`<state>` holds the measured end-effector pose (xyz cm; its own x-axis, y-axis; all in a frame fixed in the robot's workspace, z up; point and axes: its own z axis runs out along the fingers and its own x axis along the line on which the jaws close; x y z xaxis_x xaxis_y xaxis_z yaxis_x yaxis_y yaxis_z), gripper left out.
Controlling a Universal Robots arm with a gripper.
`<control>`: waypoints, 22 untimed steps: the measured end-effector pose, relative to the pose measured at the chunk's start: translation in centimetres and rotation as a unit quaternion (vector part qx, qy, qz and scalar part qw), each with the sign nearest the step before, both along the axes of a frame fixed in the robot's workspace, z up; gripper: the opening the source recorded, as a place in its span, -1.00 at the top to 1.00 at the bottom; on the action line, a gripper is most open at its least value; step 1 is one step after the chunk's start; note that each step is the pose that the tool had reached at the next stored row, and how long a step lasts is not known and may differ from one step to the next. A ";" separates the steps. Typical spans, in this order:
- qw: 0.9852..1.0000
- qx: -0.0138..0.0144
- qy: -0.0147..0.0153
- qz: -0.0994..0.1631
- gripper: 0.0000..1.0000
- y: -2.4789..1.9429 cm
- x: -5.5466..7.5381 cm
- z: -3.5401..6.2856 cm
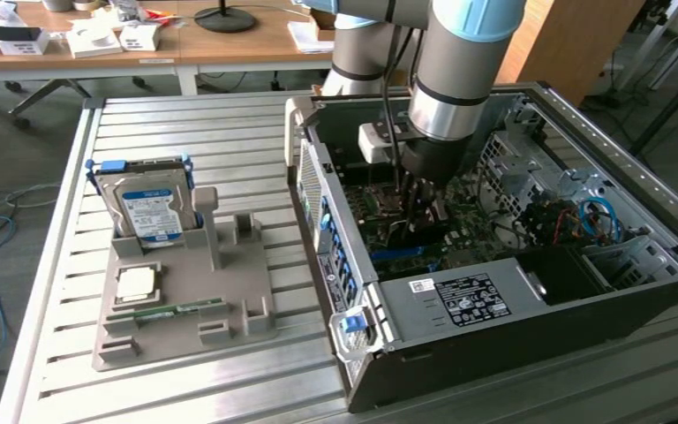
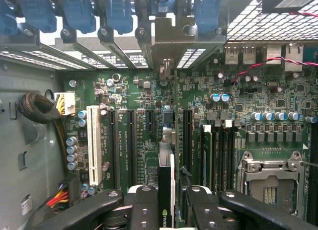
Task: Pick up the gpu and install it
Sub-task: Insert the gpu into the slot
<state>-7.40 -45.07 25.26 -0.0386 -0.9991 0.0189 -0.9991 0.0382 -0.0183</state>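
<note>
My gripper [image 1: 416, 201] reaches down into the open computer case [image 1: 463, 300], just over the motherboard. In the wrist view the gpu [image 2: 166, 165] appears edge-on as a thin dark card with a pale edge, and the gripper [image 2: 169, 207] is shut on it between its black fingers [image 2: 144, 205]. The card stands upright along a black expansion slot on the green motherboard [image 2: 144, 91]. Its far end points at the metal bracket opening [image 2: 166, 41] in the case's rear wall. I cannot tell whether its lower edge sits in the slot.
A white slot [image 2: 93, 140] and black slots lie beside the card, and RAM sticks and the CPU socket [image 2: 271, 183] on its other side. On the exterior view's left a grey fixture [image 1: 239, 300] holds a hard drive [image 1: 145, 208], a CPU [image 1: 137, 283] and a RAM stick [image 1: 180, 310].
</note>
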 end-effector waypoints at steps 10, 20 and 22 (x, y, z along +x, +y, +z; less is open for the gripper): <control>1.000 0.000 -0.001 0.000 0.47 -0.02 0.0 0.38; 1.000 0.000 -0.001 -0.002 0.47 -0.41 0.0 0.39; 1.000 0.000 -0.001 -0.002 0.47 -0.41 0.0 0.39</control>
